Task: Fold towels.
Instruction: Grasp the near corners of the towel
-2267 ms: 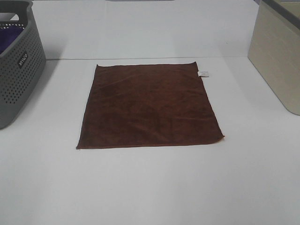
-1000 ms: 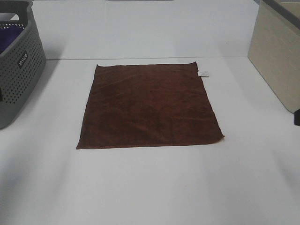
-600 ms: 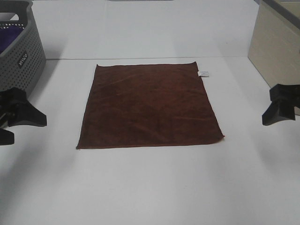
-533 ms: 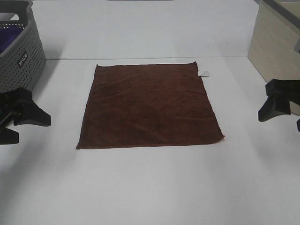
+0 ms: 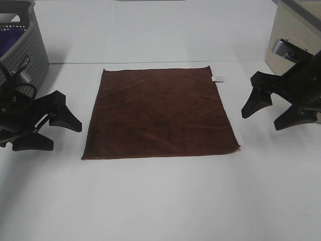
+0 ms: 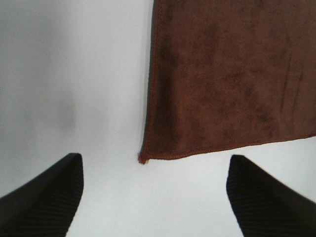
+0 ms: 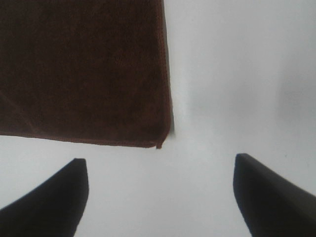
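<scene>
On the left, the left gripper [image 5: 65, 137] is held low, jaws spread wide and empty, aimed at a near corner, presumably for a corner pinch. The towel [image 5: 160, 113] is laid flat mid-bench [image 5: 160, 201]: square, plush, reddish-brown, with stitched edges. On the right, the right gripper [image 5: 260, 122] is mirrored at the opposite near corner, jaws likewise spread.
</scene>
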Robot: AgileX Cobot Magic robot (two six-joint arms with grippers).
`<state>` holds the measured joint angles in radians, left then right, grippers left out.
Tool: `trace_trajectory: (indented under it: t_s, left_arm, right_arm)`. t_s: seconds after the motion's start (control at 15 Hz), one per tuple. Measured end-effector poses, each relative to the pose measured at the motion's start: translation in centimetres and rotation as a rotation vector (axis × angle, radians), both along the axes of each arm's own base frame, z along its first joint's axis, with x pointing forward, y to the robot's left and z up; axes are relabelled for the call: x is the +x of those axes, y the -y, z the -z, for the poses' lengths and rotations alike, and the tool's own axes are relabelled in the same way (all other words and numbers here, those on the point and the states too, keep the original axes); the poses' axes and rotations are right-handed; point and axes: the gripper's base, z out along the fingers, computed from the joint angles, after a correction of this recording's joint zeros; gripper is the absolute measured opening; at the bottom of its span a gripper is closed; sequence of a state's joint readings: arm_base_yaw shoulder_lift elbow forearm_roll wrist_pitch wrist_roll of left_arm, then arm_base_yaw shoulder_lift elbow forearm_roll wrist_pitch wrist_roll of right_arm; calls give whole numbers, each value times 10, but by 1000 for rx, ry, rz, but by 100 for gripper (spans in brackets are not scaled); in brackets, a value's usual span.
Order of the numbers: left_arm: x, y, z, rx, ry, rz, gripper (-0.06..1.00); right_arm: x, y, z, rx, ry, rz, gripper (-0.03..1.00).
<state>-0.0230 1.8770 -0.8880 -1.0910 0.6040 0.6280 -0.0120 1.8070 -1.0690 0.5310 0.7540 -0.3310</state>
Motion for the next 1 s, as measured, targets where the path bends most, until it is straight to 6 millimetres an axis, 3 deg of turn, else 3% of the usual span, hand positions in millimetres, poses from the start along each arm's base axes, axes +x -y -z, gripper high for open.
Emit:
trace_trajectory:
  t_s: [0.2,0.4,0.53,0.8,1.0]
  left_arm:
    - [24,5,27,-50,-62,18,76]
    - [35,10,33,-109,-48,45,76]
    - [40,11,35,-132,-26,43,76]
    - [42,12,38,-152,-28,29,75]
    - [43,30,46,-194,-38,64,70]
  right_arm:
    - [35,-5,32,65,-81,-74,76]
    - [54,4,38,114,-91,-72,76]
    - [56,11,41,150,-91,-103,76]
    - [56,8,58,192,-119,-133,76]
    - [59,-7,71,254,-119,-155,75]
